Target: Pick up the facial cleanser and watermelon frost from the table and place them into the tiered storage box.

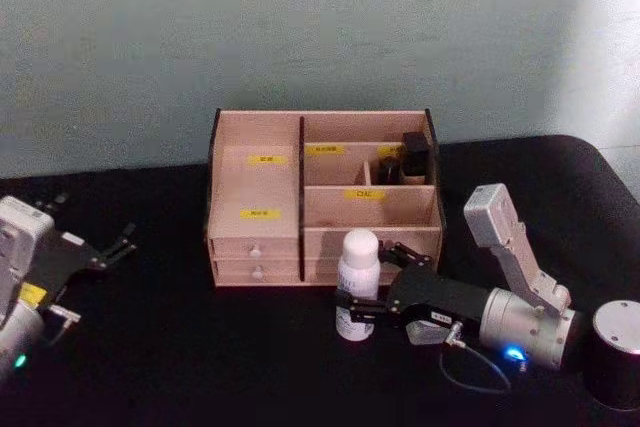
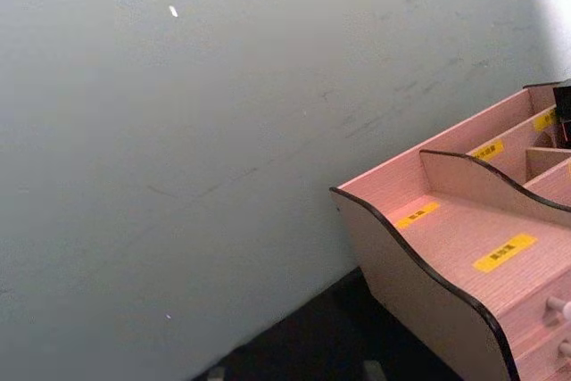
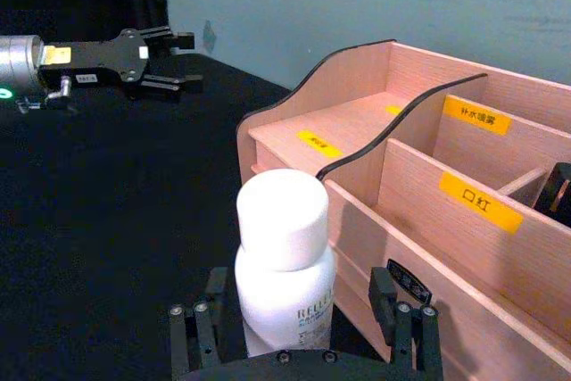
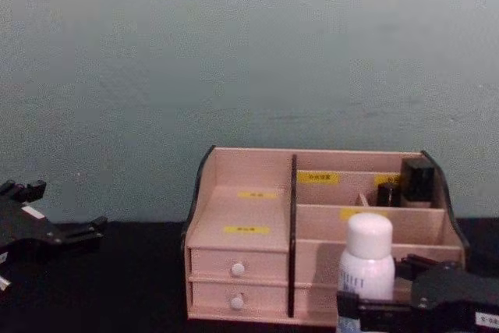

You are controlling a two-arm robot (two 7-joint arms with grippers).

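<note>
The facial cleanser [image 1: 357, 282], a white bottle with a white cap, stands upright on the black table just in front of the tiered storage box [image 1: 260, 132]. My right gripper [image 1: 368, 285] reaches in low from the right and is open, one finger on each side of the bottle [image 3: 284, 265] with small gaps showing. From the chest, the bottle [image 4: 366, 267] hides part of the box's [image 4: 242, 169] lower right front. My left gripper [image 1: 122, 242] rests open far to the left, away from the box. The watermelon frost is out of view.
Small dark items [image 1: 415, 155] stand in the box's back right compartment. A black cylinder with a grey top [image 1: 615, 352] at the table's right edge is part of my right arm. A pale wall runs behind the table.
</note>
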